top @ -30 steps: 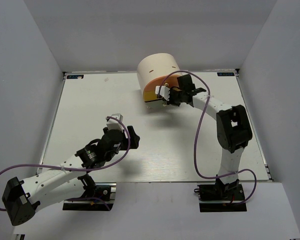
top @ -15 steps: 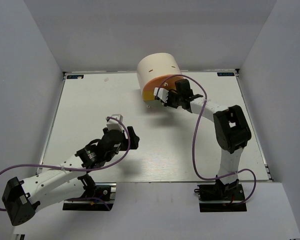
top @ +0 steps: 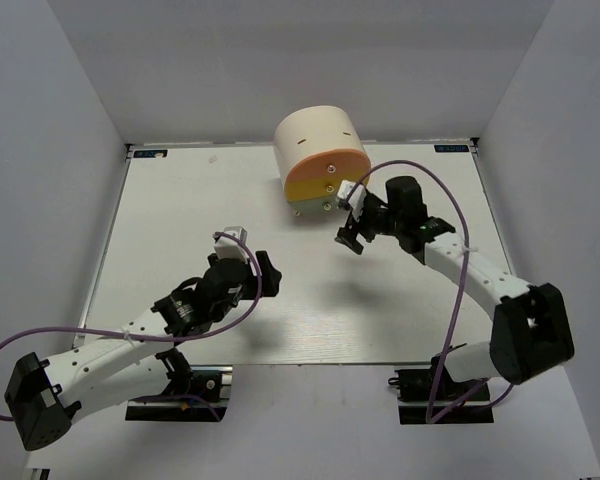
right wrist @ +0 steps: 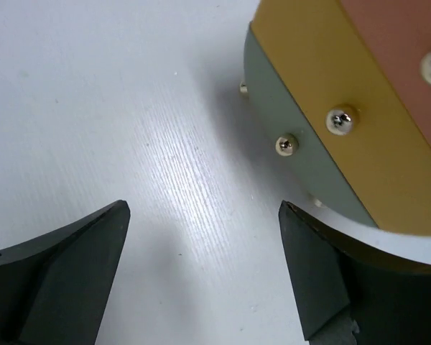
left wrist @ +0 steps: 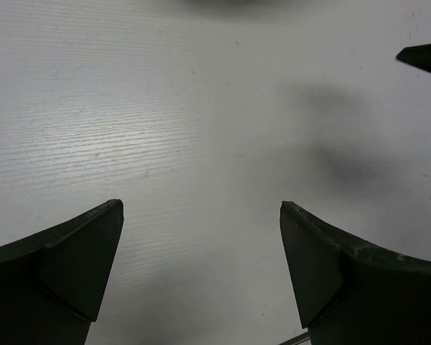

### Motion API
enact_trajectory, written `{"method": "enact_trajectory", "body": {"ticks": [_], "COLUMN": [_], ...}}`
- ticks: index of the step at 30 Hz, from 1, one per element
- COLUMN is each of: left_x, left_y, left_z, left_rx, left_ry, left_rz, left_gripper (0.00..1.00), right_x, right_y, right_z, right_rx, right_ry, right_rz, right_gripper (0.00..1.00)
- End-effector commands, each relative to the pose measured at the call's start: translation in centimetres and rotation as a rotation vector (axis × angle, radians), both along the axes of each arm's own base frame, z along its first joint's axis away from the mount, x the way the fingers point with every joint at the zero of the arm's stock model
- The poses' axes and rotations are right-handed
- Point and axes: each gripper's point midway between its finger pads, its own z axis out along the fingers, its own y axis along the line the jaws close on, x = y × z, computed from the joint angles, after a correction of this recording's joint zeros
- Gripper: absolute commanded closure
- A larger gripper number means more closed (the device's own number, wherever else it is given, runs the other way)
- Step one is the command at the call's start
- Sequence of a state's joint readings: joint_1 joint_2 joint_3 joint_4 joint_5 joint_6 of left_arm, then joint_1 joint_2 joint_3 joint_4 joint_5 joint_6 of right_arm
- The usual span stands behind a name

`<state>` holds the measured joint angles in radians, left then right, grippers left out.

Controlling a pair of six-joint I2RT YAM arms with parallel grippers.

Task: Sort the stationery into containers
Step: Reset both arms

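The containers are the drawers of a cream, round-topped cabinet (top: 315, 132) at the table's far middle. Its orange upper drawer, yellow middle drawer and grey-green lower drawer all sit flush with the front. My right gripper (top: 347, 228) hovers open just in front of the cabinet's right side, nothing between its fingers. The right wrist view shows the yellow drawer front (right wrist: 330, 79) with the orange one (right wrist: 409, 43) beside it, past my open right gripper (right wrist: 202, 215). My left gripper (top: 252, 262) is open over bare table; the left wrist view shows it (left wrist: 201, 208) empty. No stationery is in view.
White walls close in the table (top: 180, 220) on three sides. Screw heads (right wrist: 340, 120) stick out of the drawer fronts. A dark tip (left wrist: 425, 57) pokes in at the right edge of the left wrist view.
The grey-green lower drawer stood partly out with my shut right gripper against it; it slid in flush. The right gripper then drew back toward the near right and opened. The left arm stayed put.
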<state>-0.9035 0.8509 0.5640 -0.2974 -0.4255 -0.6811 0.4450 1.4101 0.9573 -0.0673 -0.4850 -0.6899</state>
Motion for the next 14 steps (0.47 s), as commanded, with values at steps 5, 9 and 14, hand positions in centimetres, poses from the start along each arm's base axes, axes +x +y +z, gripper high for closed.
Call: {"method": "enact_trajectory", "body": {"ticks": [5,9,14], "left_x": [0.5,0.5,0.2], "left_y": [-1.8,-2.4,-3.2], "left_z": [1.3,1.9,2.6], "left_rx": [-0.035,-0.030,-0.047], "left_ry": [-0.034,-0.052,-0.076], "left_rz": [-0.061,-0.102,-0.156], "left_gripper": [0.00,0.00,0.00], "right_x": [0.7,1.5,0.8], "right_y": [-2.2,-4.9,-6.1], "right_z": [3.2,5.3,6.3], "right_rx": [0.228,0.264,0.262], "right_ry": [0.226,0.153,0.110], "right_rz": [-0.428,-0.592,-0.621], "right_gripper": [0.10,0.10,0.10]}}
